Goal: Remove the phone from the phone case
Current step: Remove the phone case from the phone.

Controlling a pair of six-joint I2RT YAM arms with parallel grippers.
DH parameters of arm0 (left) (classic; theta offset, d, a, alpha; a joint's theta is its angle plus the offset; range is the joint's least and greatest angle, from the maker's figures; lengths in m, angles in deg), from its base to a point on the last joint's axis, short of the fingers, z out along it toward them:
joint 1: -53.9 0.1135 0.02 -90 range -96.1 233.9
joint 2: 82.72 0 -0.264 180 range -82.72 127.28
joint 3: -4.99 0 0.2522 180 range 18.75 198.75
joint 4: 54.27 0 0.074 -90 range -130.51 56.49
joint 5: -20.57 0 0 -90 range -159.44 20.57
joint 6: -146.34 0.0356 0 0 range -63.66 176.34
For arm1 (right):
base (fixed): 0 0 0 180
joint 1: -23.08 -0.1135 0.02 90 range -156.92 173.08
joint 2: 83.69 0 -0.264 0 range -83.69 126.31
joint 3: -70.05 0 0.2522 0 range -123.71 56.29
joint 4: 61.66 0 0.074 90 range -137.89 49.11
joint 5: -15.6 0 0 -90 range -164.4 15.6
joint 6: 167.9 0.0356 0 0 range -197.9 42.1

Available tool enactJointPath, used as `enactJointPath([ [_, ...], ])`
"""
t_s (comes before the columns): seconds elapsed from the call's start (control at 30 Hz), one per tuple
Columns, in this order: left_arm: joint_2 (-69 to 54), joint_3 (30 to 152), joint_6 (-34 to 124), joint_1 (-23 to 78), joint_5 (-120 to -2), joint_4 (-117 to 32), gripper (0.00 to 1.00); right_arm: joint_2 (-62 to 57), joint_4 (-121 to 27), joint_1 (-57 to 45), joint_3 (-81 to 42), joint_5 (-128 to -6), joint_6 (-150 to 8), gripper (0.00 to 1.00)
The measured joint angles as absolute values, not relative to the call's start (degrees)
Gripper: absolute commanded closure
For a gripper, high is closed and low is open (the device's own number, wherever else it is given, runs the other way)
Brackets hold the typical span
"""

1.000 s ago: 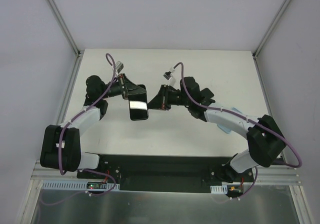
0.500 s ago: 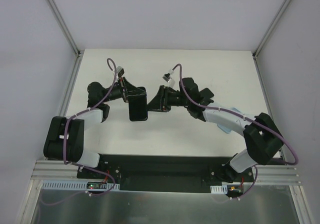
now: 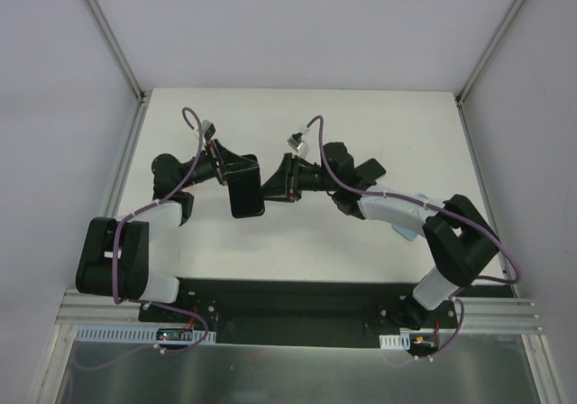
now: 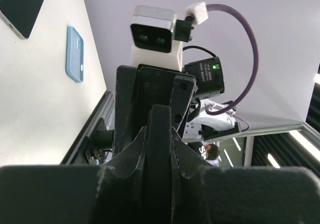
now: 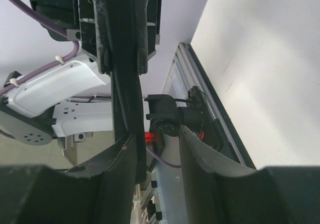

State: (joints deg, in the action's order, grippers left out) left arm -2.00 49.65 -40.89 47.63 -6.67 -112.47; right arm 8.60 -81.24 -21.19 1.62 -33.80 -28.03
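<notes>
You are holding the phone [image 3: 245, 197] above the worktop [image 3: 297, 242], clamped in the left claw [image 3: 236, 175], the right claw [image 3: 269, 184] standing apart astride its edge, so be hooking only the case [image 5: 125, 79] lip and peeling slowly, not twisting.

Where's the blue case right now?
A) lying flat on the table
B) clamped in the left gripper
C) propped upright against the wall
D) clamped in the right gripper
A: in the left wrist view the blue case lies flat on the white table, with nothing gripping it.
</notes>
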Motion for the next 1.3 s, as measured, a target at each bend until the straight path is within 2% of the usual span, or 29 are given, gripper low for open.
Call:
enactJointPath([
  [0.37,-4.2,47.4,-39.0,49.5,-8.2,-113.1,1.00,16.0,-91.6,-21.9,-0.3,-28.0,-21.3,0.61],
  [0.47,-4.7,47.2,-38.6,49.5,-8.2,-113.2,1.00,16.3,-92.0,-22.0,-0.7,-26.7,-21.1,0.70],
  [0.5,-4.9,47.2,-38.4,49.5,-8.0,-113.2,1.00,16.3,-92.3,-22.1,-0.8,-26.4,-21.1,0.80],
  [0.6,-5.0,47.2,-36.8,49.5,-7.4,-113.0,1.00,16.3,-92.8,-22.4,-1.1,-25.4,-21.1,0.99],
  [0.9,-6.2,47.5,-33.1,49.5,-6.2,-108.3,1.00,15.3,-92.2,-23.2,-0.1,-26.3,-21.8,0.99],
  [0.93,-6.4,47.5,-32.7,49.5,-6.0,-107.6,0.95,15.0,-92.2,-23.4,0.3,-27.0,-21.8,0.99],
  [0.97,-6.6,47.5,-32.4,49.5,-5.7,-107.0,0.81,14.7,-92.2,-23.6,0.8,-27.7,-22.0,0.98],
  [1.03,-7.0,47.5,-31.0,49.4,-5.4,-105.6,0.71,13.9,-91.4,-24.0,1.7,-29.6,-22.6,0.99],
  [1.07,-7.1,47.5,-29.9,49.3,-5.5,-104.6,0.60,13.4,-90.7,-24.2,2.0,-30.4,-22.9,0.99],
  [1.1,-7.3,47.5,-29.2,49.1,-6.1,-103.7,0.52,12.7,-89.5,-24.5,2.3,-31.8,-23.4,0.98],
  [1.3,-11.0,49.6,-20.3,47.4,-8.6,-90.6,0.25,7.3,-78.5,-25.7,2.6,-40.6,-29.5,0.99],
])
